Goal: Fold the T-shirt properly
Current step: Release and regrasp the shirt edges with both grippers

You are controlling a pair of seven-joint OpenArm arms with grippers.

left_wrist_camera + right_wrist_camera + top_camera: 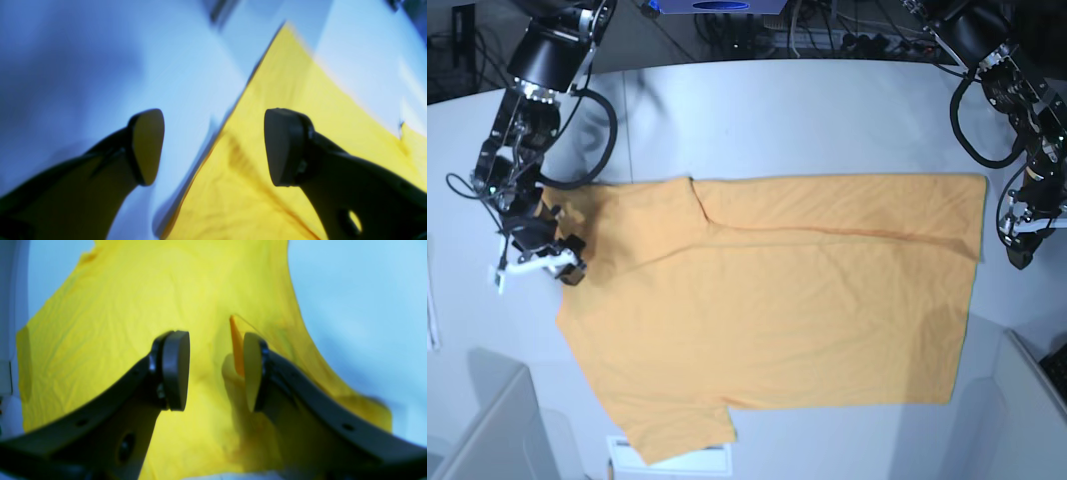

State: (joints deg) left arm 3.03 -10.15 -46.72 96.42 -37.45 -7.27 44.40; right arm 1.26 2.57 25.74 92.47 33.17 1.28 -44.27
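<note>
We see the T-shirt (777,310) spread flat mid-frame on the table (827,120). Left gripper (213,146) at frame right: jaws wide, empty. Right gripper (215,370) at frame left: jaws parted over cloth.

- A pale grey-white table (827,120) fills most of the base view, its top lit bluish.
- A tangle of dark cables (847,30) runs along the far edge behind it.
- A white label or sheet (712,460) lies at the near edge.
- Light grey panels stand at the near left corner (487,430) and near right corner (1027,400).
</note>
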